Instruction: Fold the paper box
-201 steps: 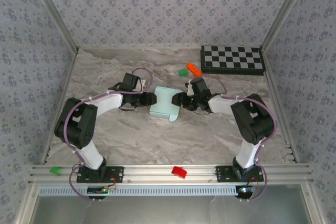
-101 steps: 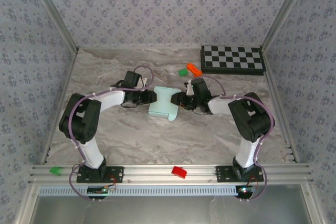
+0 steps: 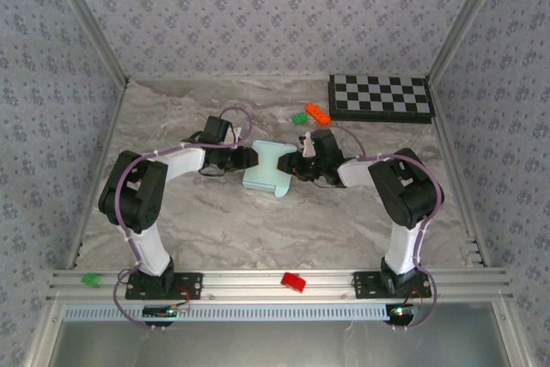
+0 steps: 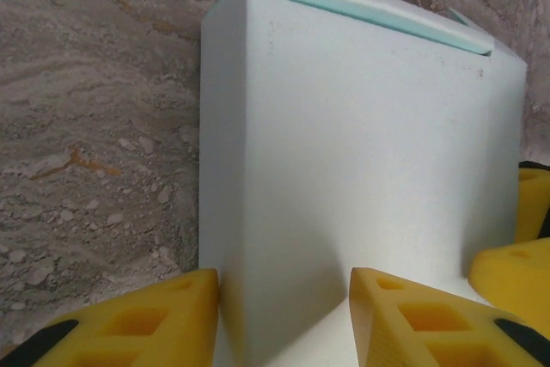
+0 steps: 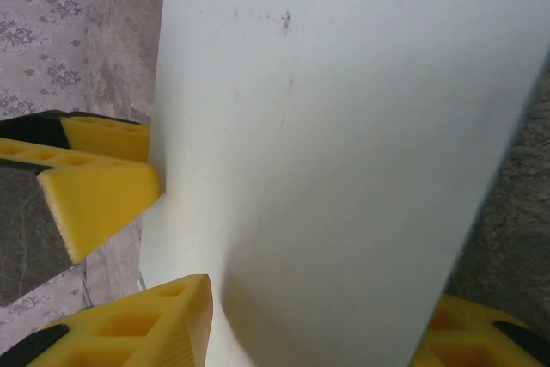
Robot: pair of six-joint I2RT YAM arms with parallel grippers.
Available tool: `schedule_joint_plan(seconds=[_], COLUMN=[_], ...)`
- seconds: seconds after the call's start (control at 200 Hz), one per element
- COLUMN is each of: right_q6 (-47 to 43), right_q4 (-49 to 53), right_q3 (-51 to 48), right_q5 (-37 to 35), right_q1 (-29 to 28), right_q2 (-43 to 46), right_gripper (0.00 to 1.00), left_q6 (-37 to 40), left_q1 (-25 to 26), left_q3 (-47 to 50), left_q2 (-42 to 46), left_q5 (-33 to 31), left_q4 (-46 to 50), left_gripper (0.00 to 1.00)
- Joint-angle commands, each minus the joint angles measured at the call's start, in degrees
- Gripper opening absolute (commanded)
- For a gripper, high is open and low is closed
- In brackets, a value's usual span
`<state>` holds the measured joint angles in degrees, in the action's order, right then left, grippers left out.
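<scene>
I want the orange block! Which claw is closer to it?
Right. The right claw sits at the right side of the paper box, close to the orange block; the left claw sits at its left side, farther off.

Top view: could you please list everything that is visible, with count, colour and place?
table: 1, marbled grey
rail: 1, silver, near edge
walls: 3, floral grey, around table
box: 1, pale aqua, centre
checkerboard: 1, black-and-white, far right
orange brick: 1, orange, behind box
far green brick: 1, green, beside orange brick
red brick: 1, red, on rail
near green brick: 1, green, rail's left end
left gripper: 1, black, box's left side
right gripper: 1, black, box's right side
</scene>
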<state>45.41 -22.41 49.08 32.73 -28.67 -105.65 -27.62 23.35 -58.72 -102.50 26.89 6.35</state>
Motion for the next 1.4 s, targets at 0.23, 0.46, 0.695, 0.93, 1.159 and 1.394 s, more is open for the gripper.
schedule_joint_plan(seconds=[0.23, 0.46, 0.695, 0.93, 1.159, 1.394], right_q6=[-6.46, -8.92, -11.22, -12.59, -15.38, -17.61], right_q4=[9.07, 15.02, 18.36, 21.41, 26.33, 31.21], right_q3=[5.16, 9.91, 14.3, 18.52, 22.74, 24.25], right_q5=[-2.83, -3.46, -2.9, -2.74, -6.41, -13.93], right_q1=[-1.25, -2.25, -3.32, -5.11, -5.92, -5.12], right_q2=[8.24, 8.5, 5.93, 3.94, 5.31, 9.39], right_gripper=[0.47, 0.47, 0.47, 0.47, 0.51, 0.54], left_q6=[-1.85, -4.05, -6.28, -7.73, -7.74, -5.05], left_q1=[0.79, 1.17, 1.08, 0.54, -1.41, -2.43], left_q3=[0.53, 0.8, 2.93, 4.61, 4.35, -0.25], left_q2=[-0.6, -1.23, 0.07, 0.98, 2.18, -0.18], left_q5=[4.74, 6.59, 3.13, 0.45, -3.82, -3.27], left_q4=[-4.88, -8.25, -10.31, -11.15, -8.14, -5.11], left_gripper=[0.49, 0.51, 0.51, 0.51, 0.52, 0.52])
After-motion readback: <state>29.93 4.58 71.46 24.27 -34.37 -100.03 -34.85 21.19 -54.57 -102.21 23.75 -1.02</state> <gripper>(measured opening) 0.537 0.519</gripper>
